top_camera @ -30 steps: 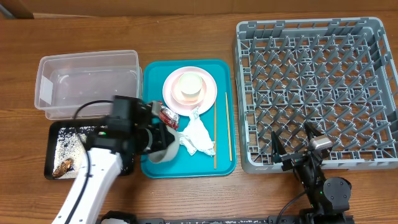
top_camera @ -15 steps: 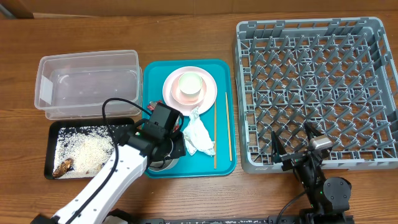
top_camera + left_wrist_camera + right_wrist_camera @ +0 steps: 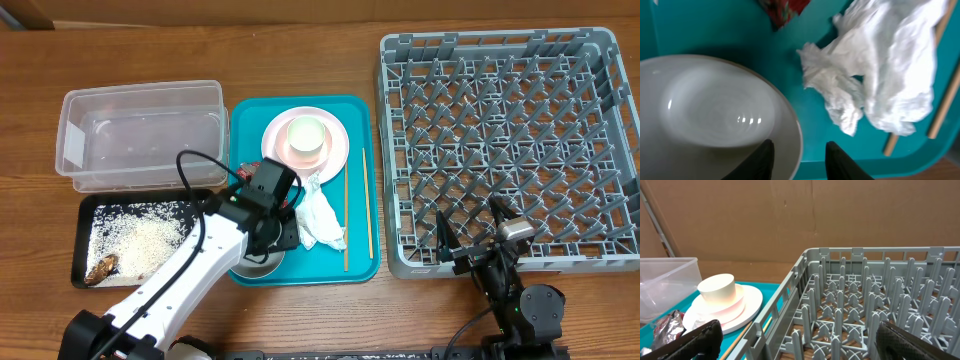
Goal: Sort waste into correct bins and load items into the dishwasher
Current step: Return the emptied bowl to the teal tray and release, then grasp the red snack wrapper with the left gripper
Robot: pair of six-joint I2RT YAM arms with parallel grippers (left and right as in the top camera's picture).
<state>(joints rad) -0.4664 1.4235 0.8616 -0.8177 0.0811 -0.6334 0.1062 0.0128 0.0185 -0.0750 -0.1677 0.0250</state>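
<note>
Two left fingers [image 3: 764, 159] spread | white bowl [image 3: 715, 110] rim between them | right fingers [image 3: 700, 337] spread wide

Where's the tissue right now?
In the overhead view, the tissue lies on the teal tray, just below the plate, between the left hand and the chopsticks.

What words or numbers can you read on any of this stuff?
No words or numbers can be read.
White sticker on the clear tub: too small to read.
Red wrapper: any print is too blurred to read.
</note>
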